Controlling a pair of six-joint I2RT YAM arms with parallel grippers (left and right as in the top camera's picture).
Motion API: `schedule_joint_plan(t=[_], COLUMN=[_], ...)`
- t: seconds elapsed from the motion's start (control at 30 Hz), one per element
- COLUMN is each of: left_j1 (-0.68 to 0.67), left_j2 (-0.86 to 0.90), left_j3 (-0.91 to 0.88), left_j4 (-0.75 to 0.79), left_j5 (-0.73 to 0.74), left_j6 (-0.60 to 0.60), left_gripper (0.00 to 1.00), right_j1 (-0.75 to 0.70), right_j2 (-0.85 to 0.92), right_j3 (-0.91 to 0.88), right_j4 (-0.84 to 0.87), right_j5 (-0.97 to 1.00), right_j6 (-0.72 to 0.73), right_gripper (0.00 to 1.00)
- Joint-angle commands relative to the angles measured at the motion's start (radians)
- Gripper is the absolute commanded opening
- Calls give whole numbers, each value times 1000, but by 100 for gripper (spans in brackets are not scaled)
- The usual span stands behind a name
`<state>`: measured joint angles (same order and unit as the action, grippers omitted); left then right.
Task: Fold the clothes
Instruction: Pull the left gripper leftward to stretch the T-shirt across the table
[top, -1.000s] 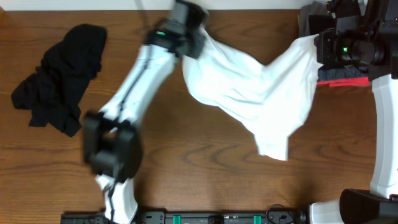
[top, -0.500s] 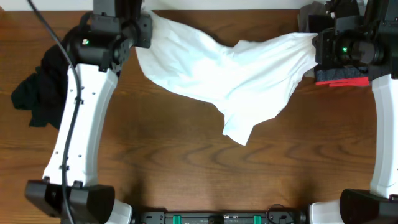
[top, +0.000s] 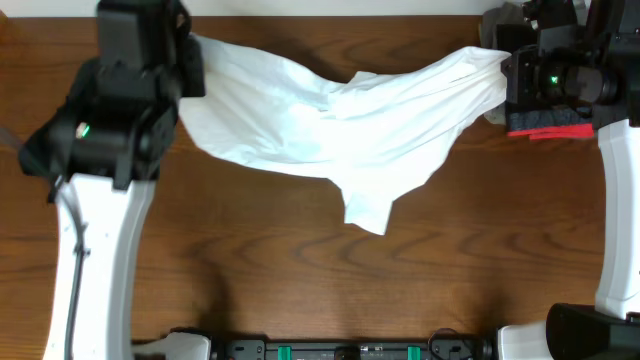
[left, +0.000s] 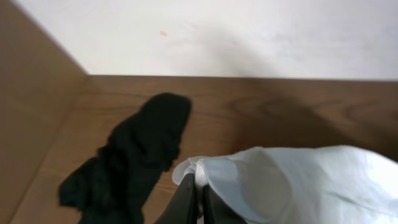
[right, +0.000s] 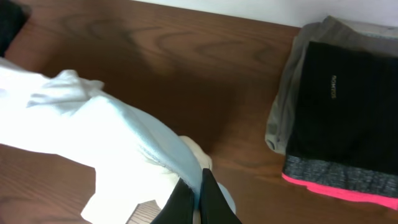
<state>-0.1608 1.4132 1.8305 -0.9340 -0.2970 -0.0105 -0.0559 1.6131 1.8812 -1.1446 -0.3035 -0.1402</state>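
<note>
The white T-shirt (top: 330, 120) hangs stretched across the back of the table between my two grippers, and one loose corner (top: 365, 212) droops toward the front. My left gripper (left: 200, 182) is shut on the shirt's left edge (left: 273, 186), at the far left of the overhead view (top: 193, 58). My right gripper (right: 200, 179) is shut on the shirt's other edge (right: 112, 137), at the far right (top: 503, 72). A crumpled black garment (left: 134, 158) lies on the wood below and left of the left gripper. The left arm mostly hides it from overhead.
A folded stack (right: 339, 102) sits at the back right corner: a black piece with a grey and pink band on a grey one (right: 287, 99), its pink edge (top: 550, 130) showing below the right arm. A pale wall (left: 249, 31) borders the table's far edge.
My left arm has swung from the middle of the table to the far left with the shirt's edge, pulling the shirt out wide. The right arm has stayed put.
</note>
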Motion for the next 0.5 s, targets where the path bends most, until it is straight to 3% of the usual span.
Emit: schedule_joint_plan(t=[0.0,0.2,0.47], left_j1=[5,5,16], left_j2=[-84,-191,-245], left_j3=[12,12,12], left_j4=[-12,-24,-65], left_j5=[-117,-188,-348], left_j6=[-71,-84,-168], left_gripper=[6,6,6], right_j1=[-3,-5,-26], right_j2=[-11,-108,-289], right_j3=[0,0,0], right_j4=[0,-1,-69], right_j5=[-32,-30,237], right_j6=[-14,8,186], right_gripper=[1,1,1])
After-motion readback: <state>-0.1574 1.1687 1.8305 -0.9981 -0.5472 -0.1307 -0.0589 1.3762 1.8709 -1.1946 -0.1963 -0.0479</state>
